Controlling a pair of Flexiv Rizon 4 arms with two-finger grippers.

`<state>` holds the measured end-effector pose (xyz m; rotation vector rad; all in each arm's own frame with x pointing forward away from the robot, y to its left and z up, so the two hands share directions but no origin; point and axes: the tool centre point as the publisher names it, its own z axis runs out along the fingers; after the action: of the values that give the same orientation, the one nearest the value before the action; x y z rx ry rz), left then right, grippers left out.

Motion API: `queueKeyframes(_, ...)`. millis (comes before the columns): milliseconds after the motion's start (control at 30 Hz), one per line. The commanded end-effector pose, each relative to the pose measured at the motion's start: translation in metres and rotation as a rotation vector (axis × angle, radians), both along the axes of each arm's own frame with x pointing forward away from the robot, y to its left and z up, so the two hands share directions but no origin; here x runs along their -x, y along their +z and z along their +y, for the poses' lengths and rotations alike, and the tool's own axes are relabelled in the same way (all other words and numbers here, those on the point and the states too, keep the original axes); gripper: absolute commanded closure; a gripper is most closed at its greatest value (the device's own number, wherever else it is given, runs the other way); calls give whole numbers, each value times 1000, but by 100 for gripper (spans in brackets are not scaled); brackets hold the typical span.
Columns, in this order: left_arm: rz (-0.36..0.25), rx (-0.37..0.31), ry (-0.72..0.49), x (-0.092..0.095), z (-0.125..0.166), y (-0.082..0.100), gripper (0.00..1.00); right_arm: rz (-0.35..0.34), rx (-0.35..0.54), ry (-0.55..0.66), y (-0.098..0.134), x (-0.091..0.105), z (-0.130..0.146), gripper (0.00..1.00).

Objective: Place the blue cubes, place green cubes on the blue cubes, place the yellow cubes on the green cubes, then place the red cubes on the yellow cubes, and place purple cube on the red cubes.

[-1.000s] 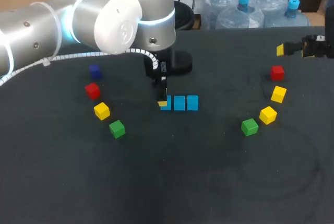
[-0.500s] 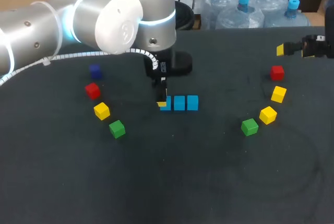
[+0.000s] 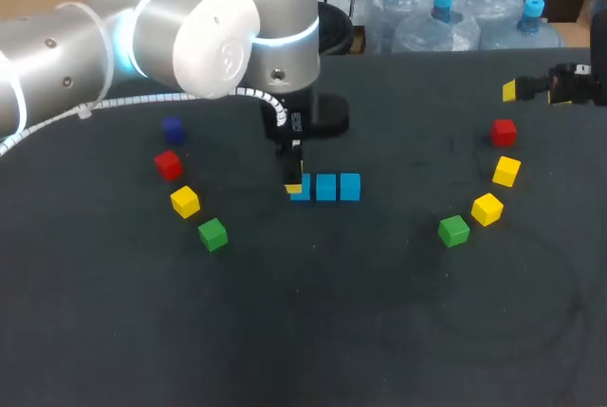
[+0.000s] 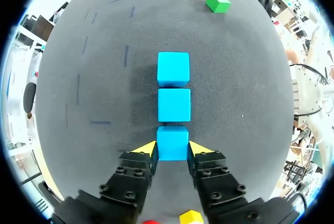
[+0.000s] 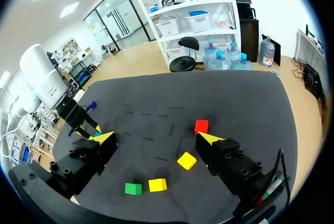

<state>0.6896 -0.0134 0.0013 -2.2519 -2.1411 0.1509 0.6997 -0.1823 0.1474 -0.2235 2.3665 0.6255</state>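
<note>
Three blue cubes [image 4: 174,105] sit in a row; left fingers [image 4: 147,149] clamp the end one between them. Right fingers [image 5: 104,138] apart, empty. Green cubes [image 3: 212,233], yellow cubes [image 3: 185,201], red cubes [image 3: 168,164], purple cube [image 3: 172,128] lie unstacked.

No text, number or sign is legible in any view. A small pale label [image 3: 297,122] sits on the wrist end of the left arm [image 3: 218,37], just above the row of blue cubes [image 3: 326,187]. Its print is too small to read.
</note>
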Motion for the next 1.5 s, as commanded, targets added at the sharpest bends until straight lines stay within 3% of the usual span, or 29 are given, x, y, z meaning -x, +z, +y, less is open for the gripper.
queueKeyframes(33,3,-1,-5,-3,0,-3,100,0,2,-1,1,1,0,0)
queueKeyframes(333,5,4,-9,-4,-1,-3,100,0,2,-1,1,1,0,0)
queueKeyframes(367,7,6,-12,-3,-1,-2,85,0,2,-1,1,1,0,0)
queueKeyframes(400,10,7,-14,-3,-1,-2,56,0,2,-1,1,1,0,0)
queueKeyframes(433,14,9,-14,-3,-1,-2,0,0,2,-1,1,1,0,0)
queueKeyframes(933,12,28,21,-4,0,3,0,0,2,-1,1,1,0,0)
queueKeyframes(1333,-40,50,72,0,3,22,0,0,2,-1,1,1,0,0)
queueKeyframes(1500,-116,20,133,6,5,39,0,0,2,-1,1,1,0,0)
